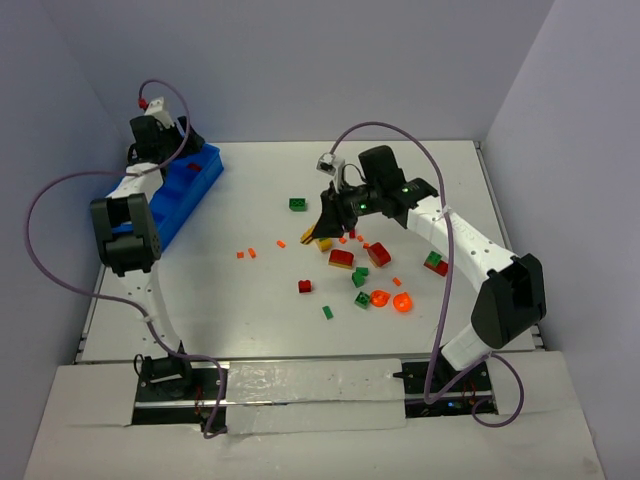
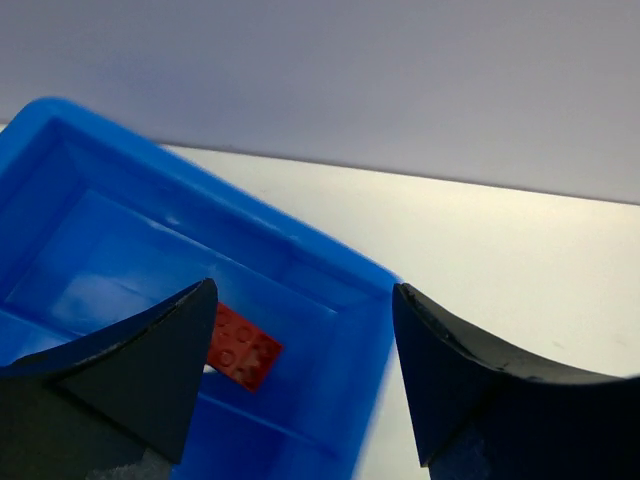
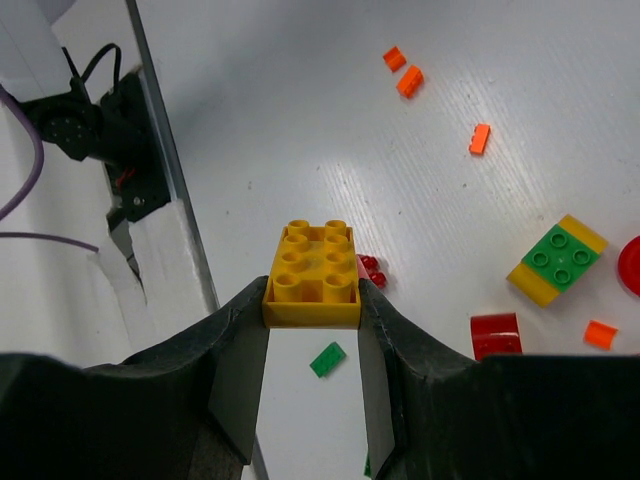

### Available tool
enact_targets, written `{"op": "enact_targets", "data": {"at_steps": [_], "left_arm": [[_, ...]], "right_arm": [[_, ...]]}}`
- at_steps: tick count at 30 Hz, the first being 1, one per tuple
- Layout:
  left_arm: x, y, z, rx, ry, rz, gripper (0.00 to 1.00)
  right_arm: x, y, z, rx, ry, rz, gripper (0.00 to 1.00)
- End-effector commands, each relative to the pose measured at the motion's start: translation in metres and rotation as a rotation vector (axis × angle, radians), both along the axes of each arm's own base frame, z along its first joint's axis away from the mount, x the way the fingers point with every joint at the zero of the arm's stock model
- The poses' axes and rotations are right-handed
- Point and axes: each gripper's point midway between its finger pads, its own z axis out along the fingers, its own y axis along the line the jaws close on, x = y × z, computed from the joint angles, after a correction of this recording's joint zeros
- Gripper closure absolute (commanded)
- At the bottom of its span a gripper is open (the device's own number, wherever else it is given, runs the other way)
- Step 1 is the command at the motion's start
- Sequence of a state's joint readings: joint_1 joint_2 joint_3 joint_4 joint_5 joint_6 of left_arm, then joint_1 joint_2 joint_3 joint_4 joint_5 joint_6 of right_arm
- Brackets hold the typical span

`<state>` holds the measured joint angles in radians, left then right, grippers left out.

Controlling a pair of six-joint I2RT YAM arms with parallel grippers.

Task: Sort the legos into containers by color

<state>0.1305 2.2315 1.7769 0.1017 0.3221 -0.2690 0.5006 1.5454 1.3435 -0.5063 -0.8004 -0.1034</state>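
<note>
My left gripper [image 2: 302,300] hangs open over one end of the blue bin [image 2: 120,250], with nothing between its fingers. A red brick [image 2: 243,346] lies in the compartment below it, partly hidden by the left finger. From above, the left gripper [image 1: 186,143] is over the far end of the bin [image 1: 200,190]. My right gripper [image 3: 312,296] is shut on a yellow brick [image 3: 312,262], held above the table. In the top view the right gripper [image 1: 322,236] is near the table's middle, above the scattered legos.
Loose legos lie around the table's middle: a green brick [image 1: 298,204], red bricks [image 1: 341,258], a small red one [image 1: 305,286], translucent orange pieces [image 1: 402,302] and tiny orange bits [image 1: 252,251]. A green-and-yellow stack [image 3: 556,260] and a green plate [image 3: 328,358] lie below the right gripper.
</note>
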Motion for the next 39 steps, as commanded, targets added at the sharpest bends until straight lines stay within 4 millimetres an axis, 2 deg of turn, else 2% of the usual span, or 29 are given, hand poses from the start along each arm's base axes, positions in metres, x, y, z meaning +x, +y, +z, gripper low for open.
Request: {"op": "enact_targets", "data": {"at_steps": [1,2,3,4,5,6,7,8,10,14,20,24,28,34,39], "left_arm": [[-0.084,-0.081,0.138,-0.117,-0.165,-0.514,0.24],[-0.118,-0.101,0.145,-0.180,-0.136,-0.639,0.25],[-0.138,-0.112,0.149,-0.229,-0.115,-0.697,0.26],[-0.175,-0.127,0.154,-0.279,-0.121,-0.805,0.27],[-0.194,-0.133,0.149,-0.325,-0.078,-0.808,0.28],[-0.216,-0.147,0.154,-0.350,-0.086,-0.883,0.28],[-0.245,-0.161,0.150,-0.356,-0.083,-0.941,0.28],[-0.263,-0.166,0.146,-0.352,-0.085,-0.967,0.28],[-0.307,-0.193,0.138,-0.321,-0.078,-1.056,0.27],[-0.346,-0.218,0.123,-0.212,-0.072,-1.105,0.26],[-0.359,-0.231,0.115,-0.060,-0.087,-1.158,0.26],[-0.363,-0.232,0.116,0.009,-0.093,-1.176,0.27],[-0.364,-0.233,0.118,0.030,-0.105,-1.185,0.27],[-0.359,-0.241,0.117,0.090,-0.129,-1.196,0.28],[-0.342,-0.247,0.109,0.217,-0.152,-1.159,0.31]], "right_arm": [[0.009,0.012,0.060,0.145,-0.089,-0.016,1.00],[0.007,0.015,0.065,0.170,-0.073,-0.007,1.00],[0.006,0.017,0.068,0.185,-0.063,0.003,1.00],[0.004,0.020,0.072,0.211,-0.053,0.011,1.00],[0.003,0.020,0.070,0.212,-0.027,0.003,1.00],[0.001,0.023,0.073,0.241,-0.015,0.010,1.00],[-0.001,0.026,0.078,0.267,-0.015,0.032,1.00],[-0.003,0.028,0.081,0.283,-0.003,0.046,1.00],[-0.008,0.034,0.086,0.318,0.064,0.074,1.00],[-0.011,0.043,0.093,0.372,0.129,0.098,1.00],[0.005,0.050,0.077,0.367,0.284,0.002,1.00],[0.017,0.055,0.053,0.331,0.348,-0.057,1.00],[0.019,0.057,0.046,0.322,0.378,-0.066,1.00],[0.021,0.061,0.044,0.329,0.427,-0.070,1.00],[0.022,0.064,0.041,0.326,0.472,-0.091,1.00]]}}
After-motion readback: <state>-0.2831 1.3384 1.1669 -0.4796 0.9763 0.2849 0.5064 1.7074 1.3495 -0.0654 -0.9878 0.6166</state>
